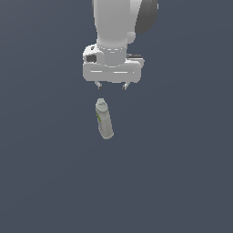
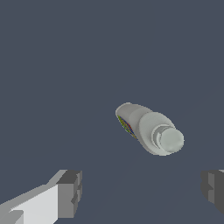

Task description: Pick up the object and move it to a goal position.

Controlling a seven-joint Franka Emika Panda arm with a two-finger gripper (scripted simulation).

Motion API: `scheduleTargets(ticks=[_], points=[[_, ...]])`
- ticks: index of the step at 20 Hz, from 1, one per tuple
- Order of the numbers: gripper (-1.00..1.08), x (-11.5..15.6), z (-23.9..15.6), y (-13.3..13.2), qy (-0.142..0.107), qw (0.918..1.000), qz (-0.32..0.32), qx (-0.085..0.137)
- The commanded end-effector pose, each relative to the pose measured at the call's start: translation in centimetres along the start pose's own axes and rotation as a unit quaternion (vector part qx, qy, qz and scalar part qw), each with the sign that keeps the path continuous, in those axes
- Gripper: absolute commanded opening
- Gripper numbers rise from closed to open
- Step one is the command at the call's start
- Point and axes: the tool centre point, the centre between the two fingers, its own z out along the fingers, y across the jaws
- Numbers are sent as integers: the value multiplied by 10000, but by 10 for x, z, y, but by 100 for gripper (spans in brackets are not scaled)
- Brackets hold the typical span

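The object, a small pale grey-white bottle (image 1: 104, 119) with a capped neck and a green label patch, stands upright on the dark grey floor in the middle of the exterior view, its cap up. My gripper (image 1: 111, 86) hangs just beyond the bottle, well above the floor, open and empty. In the wrist view the bottle (image 2: 146, 127) stands ahead of the gap, cap toward the camera, apart from both fingers (image 2: 70, 192).
The dark grey floor (image 1: 182, 173) runs flat in every direction. No other object, container, edge or goal marker shows in either view.
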Motion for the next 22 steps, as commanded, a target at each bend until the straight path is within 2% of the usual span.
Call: scheduleTargets(ticks=[1,22], points=[[100,0,0,0,0,10000,0,0],[100,-5,1,10,-35,9998,-209,71]])
